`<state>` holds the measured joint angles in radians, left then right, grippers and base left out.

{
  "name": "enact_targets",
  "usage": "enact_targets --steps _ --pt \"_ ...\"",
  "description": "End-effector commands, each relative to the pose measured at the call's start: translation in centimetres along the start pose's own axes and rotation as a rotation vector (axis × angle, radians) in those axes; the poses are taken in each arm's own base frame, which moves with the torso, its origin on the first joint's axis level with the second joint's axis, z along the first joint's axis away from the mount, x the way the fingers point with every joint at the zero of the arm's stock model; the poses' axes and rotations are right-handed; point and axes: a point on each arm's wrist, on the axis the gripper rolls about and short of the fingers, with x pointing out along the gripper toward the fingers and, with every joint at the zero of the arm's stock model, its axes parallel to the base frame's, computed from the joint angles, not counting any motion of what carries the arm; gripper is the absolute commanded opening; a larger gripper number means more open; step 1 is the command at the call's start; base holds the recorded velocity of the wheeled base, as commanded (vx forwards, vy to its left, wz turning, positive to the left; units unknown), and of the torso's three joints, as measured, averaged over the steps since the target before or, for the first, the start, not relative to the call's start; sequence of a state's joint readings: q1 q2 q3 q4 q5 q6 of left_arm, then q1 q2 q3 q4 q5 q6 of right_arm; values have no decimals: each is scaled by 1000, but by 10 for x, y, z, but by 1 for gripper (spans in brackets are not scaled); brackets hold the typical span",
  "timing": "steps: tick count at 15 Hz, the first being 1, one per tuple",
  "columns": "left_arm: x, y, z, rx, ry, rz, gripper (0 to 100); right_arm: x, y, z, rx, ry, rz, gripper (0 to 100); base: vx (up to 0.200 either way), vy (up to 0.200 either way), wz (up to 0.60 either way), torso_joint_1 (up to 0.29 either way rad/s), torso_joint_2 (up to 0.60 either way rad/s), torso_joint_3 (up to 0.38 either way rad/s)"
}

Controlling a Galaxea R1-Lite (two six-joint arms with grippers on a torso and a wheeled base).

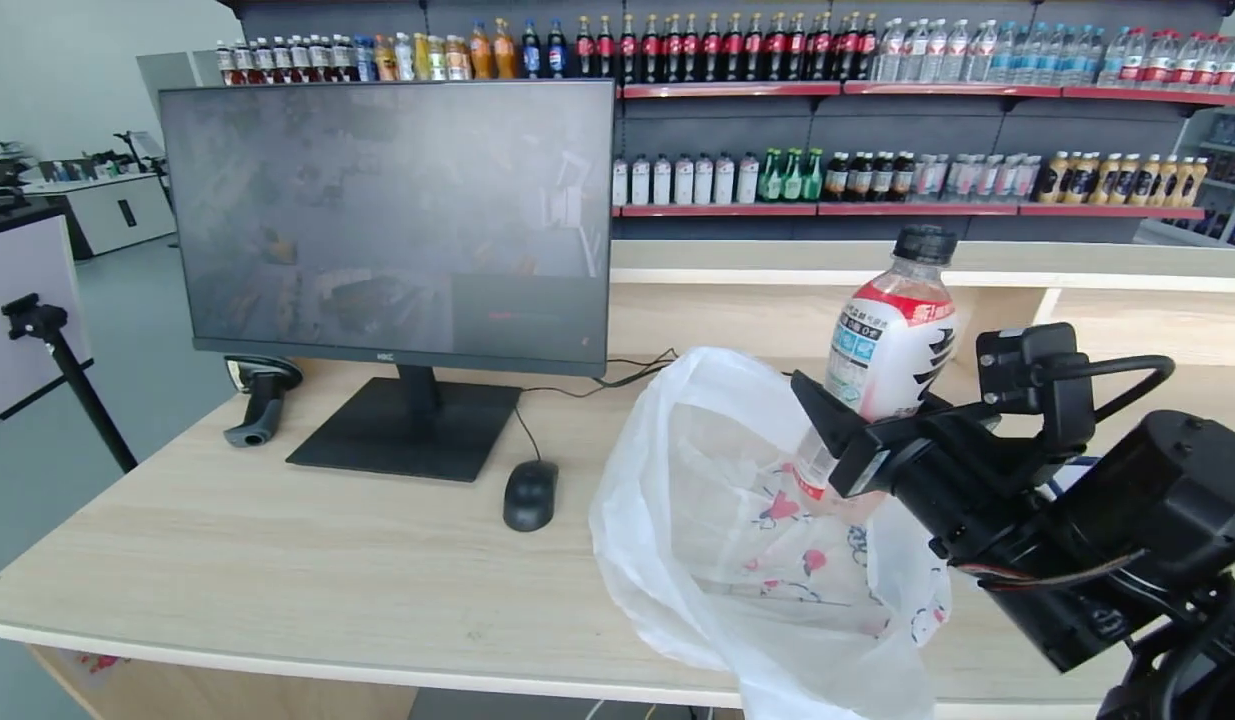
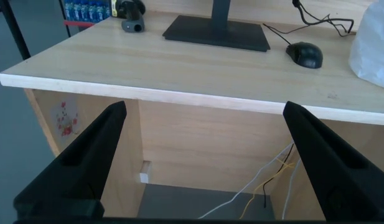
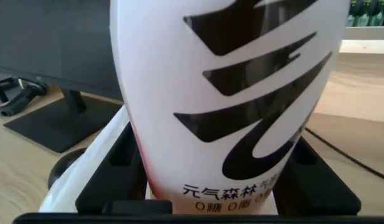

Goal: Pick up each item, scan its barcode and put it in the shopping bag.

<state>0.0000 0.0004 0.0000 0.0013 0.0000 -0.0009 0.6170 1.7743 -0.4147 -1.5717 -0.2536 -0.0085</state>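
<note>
A drink bottle (image 1: 889, 345) with a white, red and blue label and a black cap stands upright in my right gripper (image 1: 862, 430), which is shut on its lower half. It hangs with its lower end just inside the open mouth of the translucent white shopping bag (image 1: 737, 540) on the counter's right side. In the right wrist view the bottle's white label (image 3: 229, 93) with black strokes sits between the dark fingers (image 3: 114, 168). My left gripper (image 2: 204, 162) is open, low in front of the counter's near edge (image 2: 179, 90), with nothing between its fingers. A black handheld barcode scanner (image 1: 260, 400) rests left of the monitor base.
A monitor (image 1: 387, 215) on a black stand (image 1: 407, 425) occupies the counter's back left, with a black mouse (image 1: 530, 493) and cables beside it. A raised wooden ledge (image 1: 777, 265) runs behind. Shelves of bottles (image 1: 877, 110) line the back wall. A tripod (image 1: 67, 370) stands at left.
</note>
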Motion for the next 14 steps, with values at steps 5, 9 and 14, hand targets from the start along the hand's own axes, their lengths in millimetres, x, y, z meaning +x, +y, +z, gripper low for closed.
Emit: enact_targets --steps 5,9,14 --pt "0 0 0 -1 0 0 100 14 4 -21 -26 51 33 0 0 0 0 0 0 0" --pt "0 0 0 -2 0 0 100 24 7 -29 -26 58 36 0 0 0 0 0 0 0" --pt "0 0 0 -2 0 0 100 44 6 -33 -41 29 37 0 0 0 0 0 0 0"
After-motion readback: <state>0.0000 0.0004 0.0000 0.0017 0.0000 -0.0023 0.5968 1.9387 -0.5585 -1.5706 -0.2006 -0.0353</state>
